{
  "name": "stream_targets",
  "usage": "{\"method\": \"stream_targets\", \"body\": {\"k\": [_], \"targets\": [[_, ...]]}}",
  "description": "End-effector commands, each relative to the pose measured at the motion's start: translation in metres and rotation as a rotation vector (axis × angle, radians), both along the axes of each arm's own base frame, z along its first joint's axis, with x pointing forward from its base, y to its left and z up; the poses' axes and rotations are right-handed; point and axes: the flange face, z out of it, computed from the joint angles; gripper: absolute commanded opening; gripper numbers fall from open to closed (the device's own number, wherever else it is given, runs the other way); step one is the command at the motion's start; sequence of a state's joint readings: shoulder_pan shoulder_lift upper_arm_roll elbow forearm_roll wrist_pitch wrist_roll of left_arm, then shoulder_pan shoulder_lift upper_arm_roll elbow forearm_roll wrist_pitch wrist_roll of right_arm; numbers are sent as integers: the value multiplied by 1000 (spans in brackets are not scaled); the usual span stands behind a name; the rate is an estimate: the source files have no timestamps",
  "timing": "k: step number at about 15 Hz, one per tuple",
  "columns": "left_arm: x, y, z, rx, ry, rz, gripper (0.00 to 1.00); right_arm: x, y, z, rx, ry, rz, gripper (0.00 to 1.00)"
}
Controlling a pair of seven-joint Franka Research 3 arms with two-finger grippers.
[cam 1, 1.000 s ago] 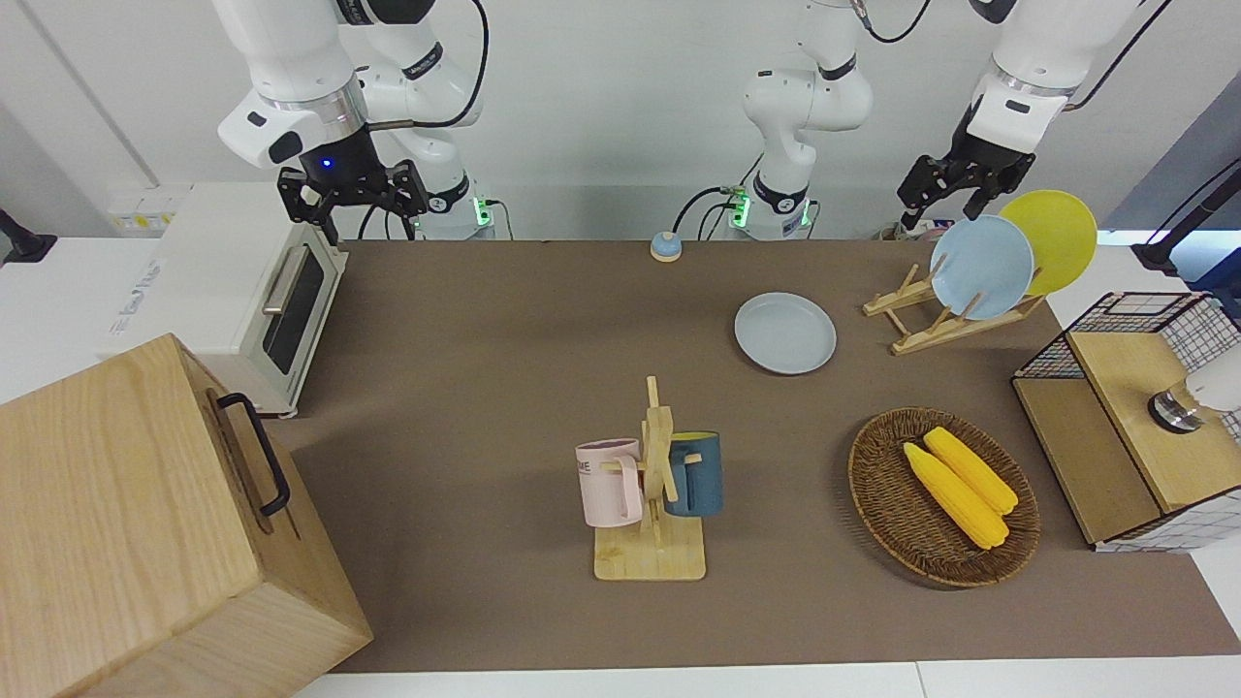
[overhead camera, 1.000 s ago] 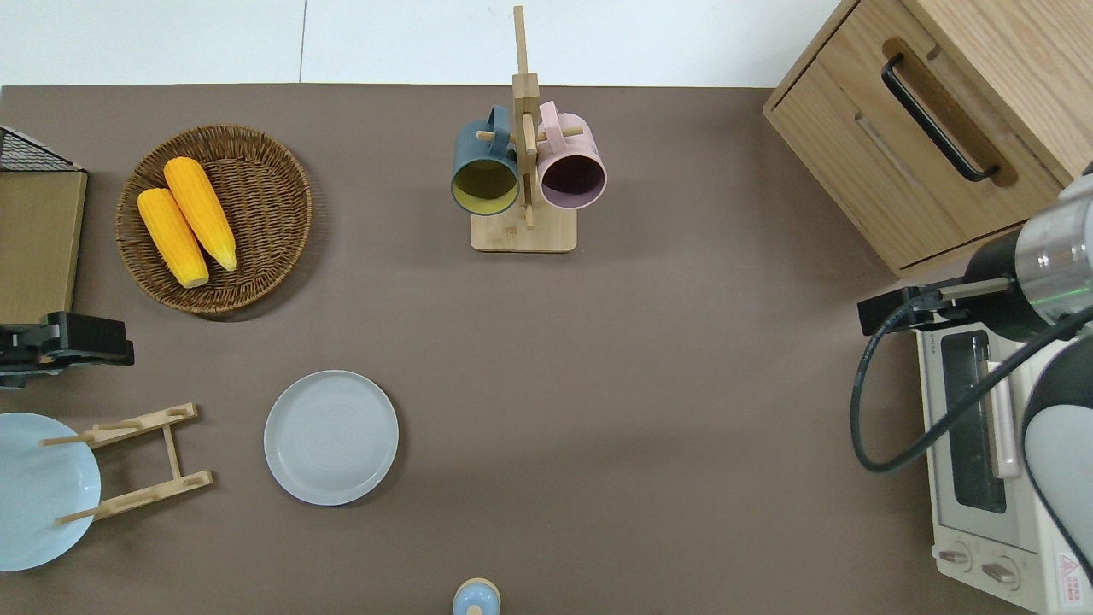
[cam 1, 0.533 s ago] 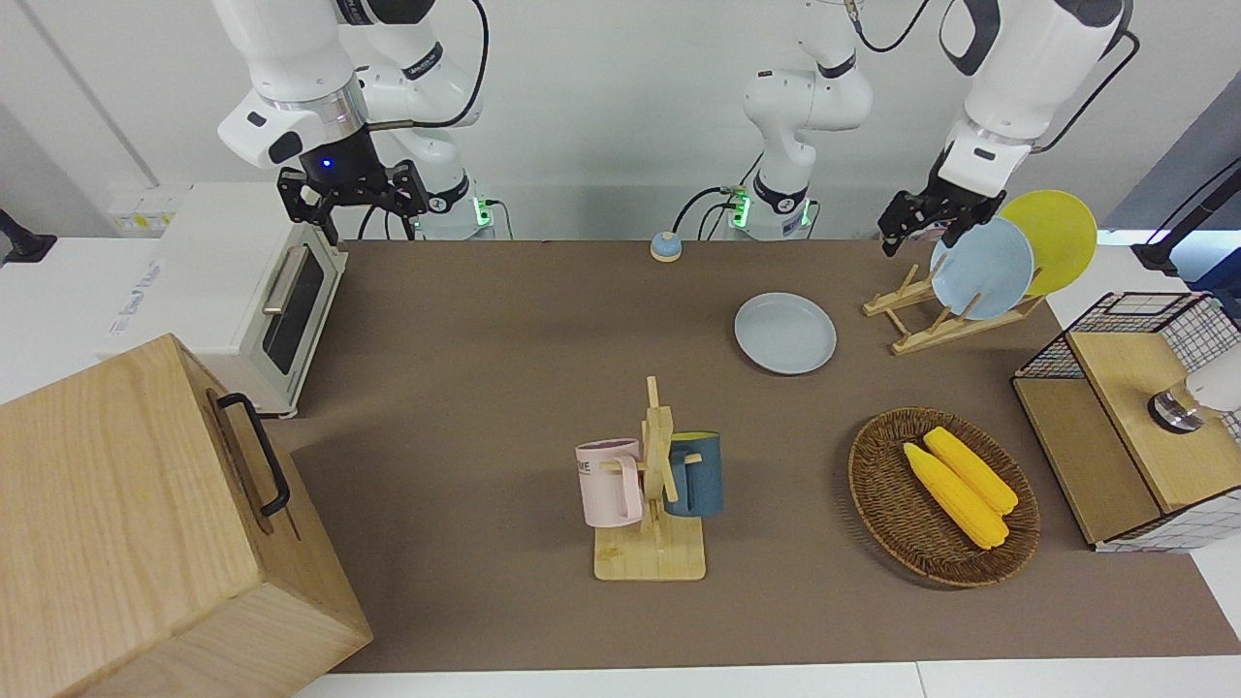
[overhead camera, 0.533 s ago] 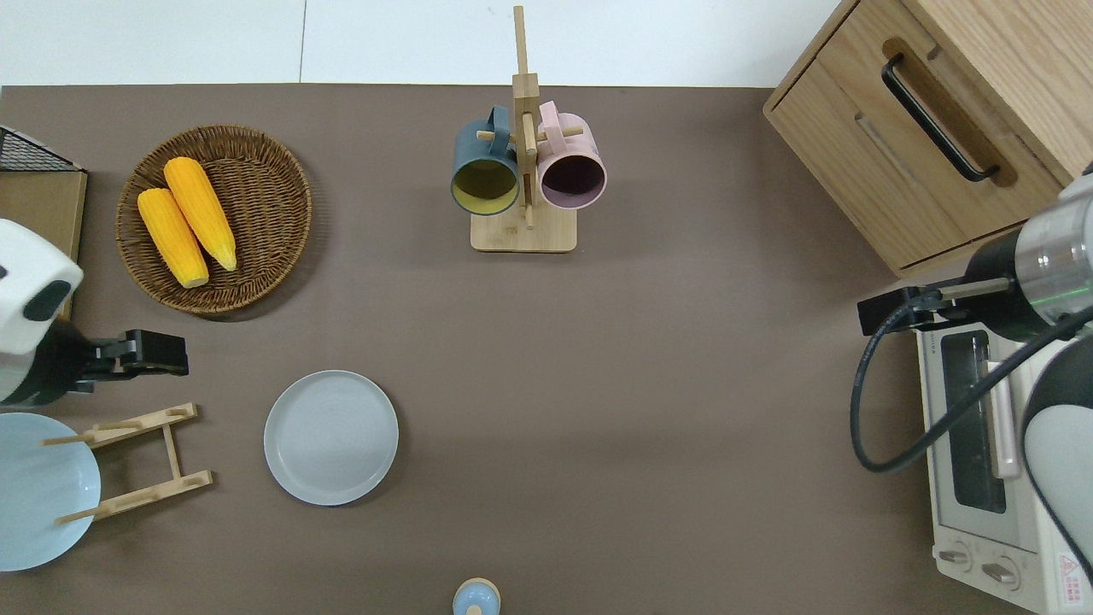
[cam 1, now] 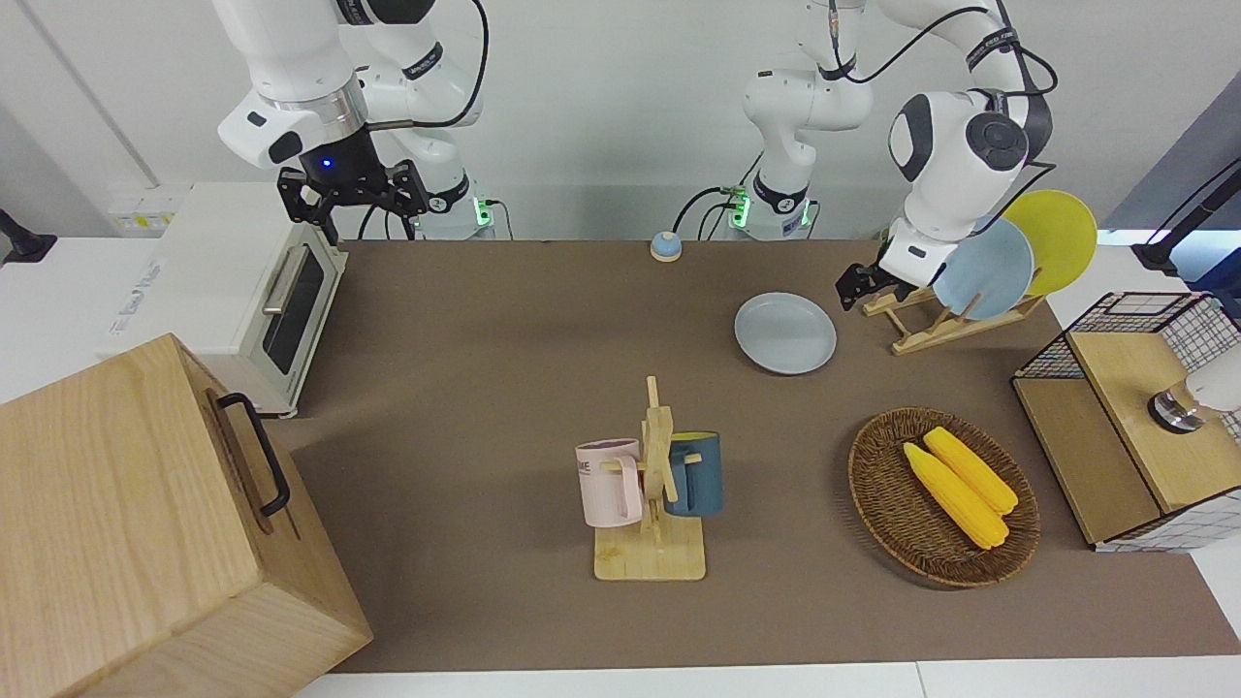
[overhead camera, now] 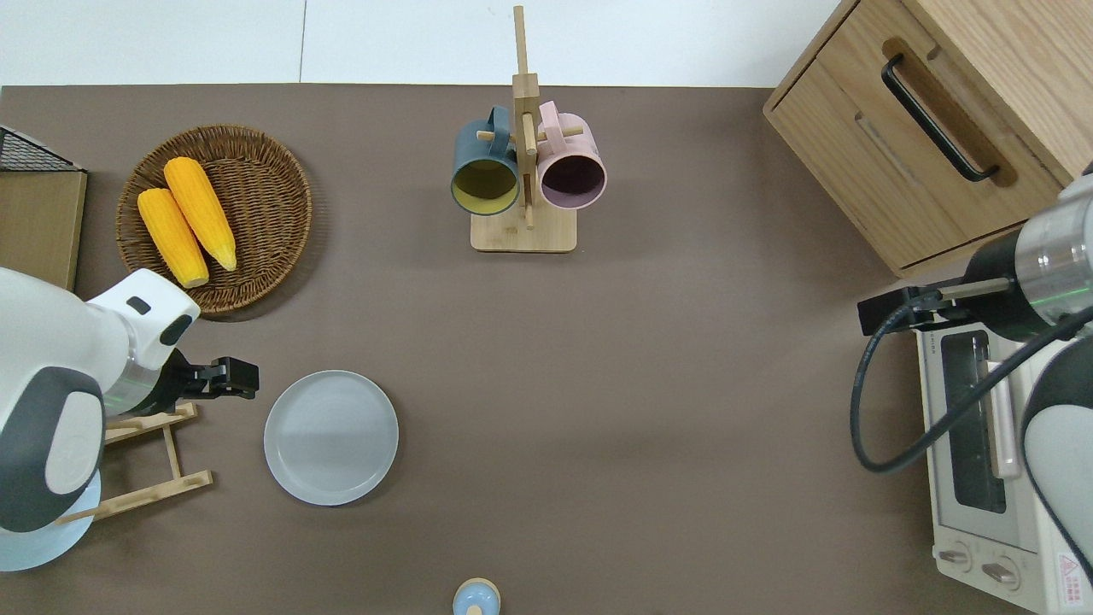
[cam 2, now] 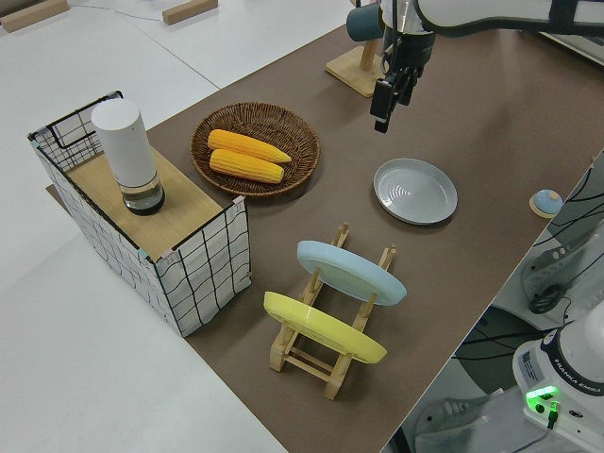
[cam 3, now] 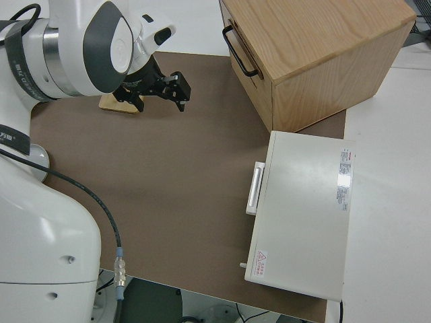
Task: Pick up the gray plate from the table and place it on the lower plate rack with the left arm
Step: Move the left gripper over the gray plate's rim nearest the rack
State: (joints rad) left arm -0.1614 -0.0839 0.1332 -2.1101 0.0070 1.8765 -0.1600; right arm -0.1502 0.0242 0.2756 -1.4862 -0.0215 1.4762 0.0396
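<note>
Gray plate [overhead camera: 330, 436] lies flat on the table [overhead camera: 666, 384]; left pincer [overhead camera: 241, 378] hangs beside it, finger state unclear.

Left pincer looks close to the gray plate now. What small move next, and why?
Probably ease the left pincer toward the gray plate and lower it at the rim. It is over bare table just off the plate's edge, holding nothing, and the plate lies flat, untouched, beside the lower plate rack. The right arm is parked.

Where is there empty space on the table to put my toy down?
The bare stretch of table between the gray plate, the mug stand and the toaster oven. It's crowded around the lower plate rack and corn basket.
</note>
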Motion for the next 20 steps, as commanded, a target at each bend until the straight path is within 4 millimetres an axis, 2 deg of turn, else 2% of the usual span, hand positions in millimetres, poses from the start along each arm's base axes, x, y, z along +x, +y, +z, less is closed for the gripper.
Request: {"method": "stream_targets", "body": {"k": [1,4,15,17,20], "targets": [[-23,2,-45,-3,57,-3,987,-2,-1,4,-2,4,-14,983],[-38,1,-83,4,109,10,987,-2,-2,4,-2,4,-16,983],[-36,-7,-138,-3,142,74,964,-2,-2,4,-2,4,-16,983],[-36,-6,-140,-3,145,74,899,-2,-1,4,-3,2,-14,983],[-34,-4,-147,-2,142,83,478,-2,-1,4,-3,2,-14,983]]}}
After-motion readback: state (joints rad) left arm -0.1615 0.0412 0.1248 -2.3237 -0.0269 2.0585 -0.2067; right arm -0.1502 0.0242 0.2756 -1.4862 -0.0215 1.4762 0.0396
